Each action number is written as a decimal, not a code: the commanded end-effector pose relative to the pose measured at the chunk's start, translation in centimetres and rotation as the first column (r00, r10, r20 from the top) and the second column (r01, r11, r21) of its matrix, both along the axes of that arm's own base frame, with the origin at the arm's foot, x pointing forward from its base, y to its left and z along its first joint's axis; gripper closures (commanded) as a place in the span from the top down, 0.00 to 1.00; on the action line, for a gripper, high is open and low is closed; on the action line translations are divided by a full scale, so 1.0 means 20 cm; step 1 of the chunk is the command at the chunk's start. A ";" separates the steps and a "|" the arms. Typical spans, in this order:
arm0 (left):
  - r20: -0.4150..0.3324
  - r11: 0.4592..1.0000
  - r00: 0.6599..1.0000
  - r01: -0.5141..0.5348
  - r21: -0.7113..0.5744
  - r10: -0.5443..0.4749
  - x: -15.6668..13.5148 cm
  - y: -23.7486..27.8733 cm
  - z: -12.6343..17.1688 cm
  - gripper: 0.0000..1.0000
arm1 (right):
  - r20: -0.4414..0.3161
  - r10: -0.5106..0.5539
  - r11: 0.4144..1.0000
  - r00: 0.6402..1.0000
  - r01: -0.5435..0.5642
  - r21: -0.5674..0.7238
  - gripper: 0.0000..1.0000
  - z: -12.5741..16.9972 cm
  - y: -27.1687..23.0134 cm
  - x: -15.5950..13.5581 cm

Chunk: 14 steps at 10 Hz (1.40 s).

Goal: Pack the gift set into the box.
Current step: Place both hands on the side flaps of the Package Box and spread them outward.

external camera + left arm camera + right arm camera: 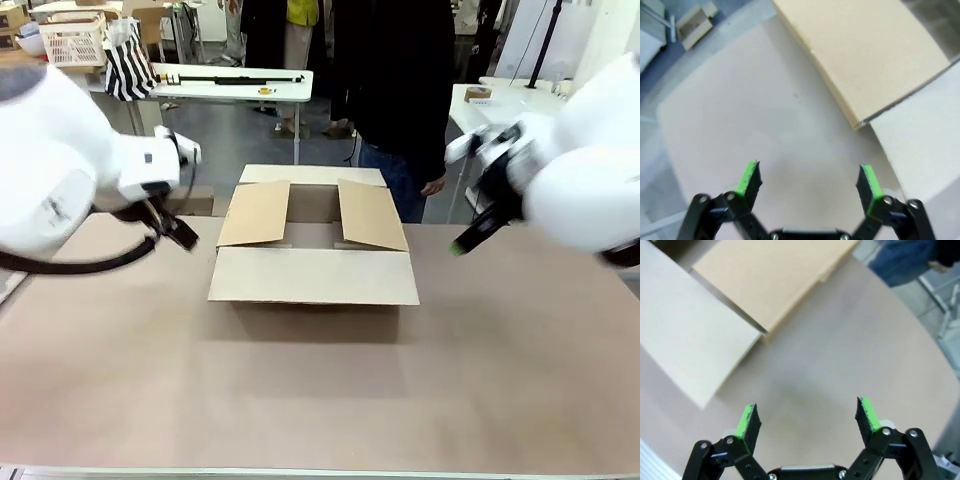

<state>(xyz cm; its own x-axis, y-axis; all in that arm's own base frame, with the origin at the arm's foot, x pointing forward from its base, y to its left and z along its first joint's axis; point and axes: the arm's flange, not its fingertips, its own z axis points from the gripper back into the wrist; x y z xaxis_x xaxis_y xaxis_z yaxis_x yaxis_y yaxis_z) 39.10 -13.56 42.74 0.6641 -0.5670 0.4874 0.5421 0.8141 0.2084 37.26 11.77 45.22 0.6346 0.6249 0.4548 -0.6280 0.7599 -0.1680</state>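
The box (pixel 312 275) stands at the middle of the table, brown cardboard. Its near flap lies flat toward me, its two side flaps slant over the opening, and its far flap points back. The gift set is out of view. My left gripper (pixel 180 232) hangs left of the box above the table, and in the left wrist view it (pixel 810 182) is open and empty, with a box flap (pixel 860 50) ahead of it. My right gripper (pixel 458 243) hovers right of the box. It (pixel 809 422) is also open and empty, and the box flaps (pixel 770 275) lie beyond its fingers.
A person (pixel 400 90) in dark clothes stands at the far edge behind the box, one hand (pixel 433 186) hanging low. The brown tabletop (pixel 320 400) is bare in front of the box. On a far table sit a white lattice basket (pixel 70 42) and a striped bag (pixel 130 65).
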 end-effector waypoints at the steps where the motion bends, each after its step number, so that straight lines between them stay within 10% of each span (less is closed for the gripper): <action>1: 0.057 0.997 0.998 0.031 0.068 -0.035 -0.38 0.12 0.30 1.00 | 0.062 -0.005 1.000 0.998 0.004 0.002 1.00 0.39 -0.24 -0.18; 3: 0.157 0.997 0.987 0.022 0.067 -0.033 -0.45 0.11 0.36 1.00 | 0.113 -0.127 0.992 0.985 0.128 -0.002 1.00 0.42 -0.27 -0.30; 4: 0.067 0.999 0.998 0.004 0.047 -0.007 -0.19 0.06 0.37 1.00 | 0.062 -0.037 0.999 0.997 0.035 0.025 1.00 0.39 -0.24 -0.19; 7: 0.097 0.999 0.995 0.007 0.054 -0.012 -0.28 0.07 0.48 1.00 | 0.082 -0.059 0.998 0.995 0.057 0.026 1.00 0.48 -0.29 -0.27; 8: -0.018 0.973 0.982 0.183 -0.142 -0.187 -0.27 0.06 0.49 1.00 | -0.102 -0.076 0.986 0.992 0.090 0.140 1.00 0.47 -0.36 -0.23; 9: -0.088 0.900 0.944 0.271 -0.343 -0.318 -0.27 0.09 0.54 1.00 | -0.236 0.015 0.912 0.972 0.083 0.401 1.00 0.50 -0.45 -0.18; 11: -0.106 0.595 0.824 0.307 -0.743 -0.557 -0.25 0.22 0.56 1.00 | -0.597 -0.015 0.590 0.802 0.489 0.642 1.00 0.58 -0.62 -0.07; 14: 0.007 0.259 0.811 0.195 -0.946 -0.585 -0.20 0.34 0.45 1.00 | -0.624 0.198 0.191 0.756 0.595 0.781 1.00 0.52 -0.81 0.01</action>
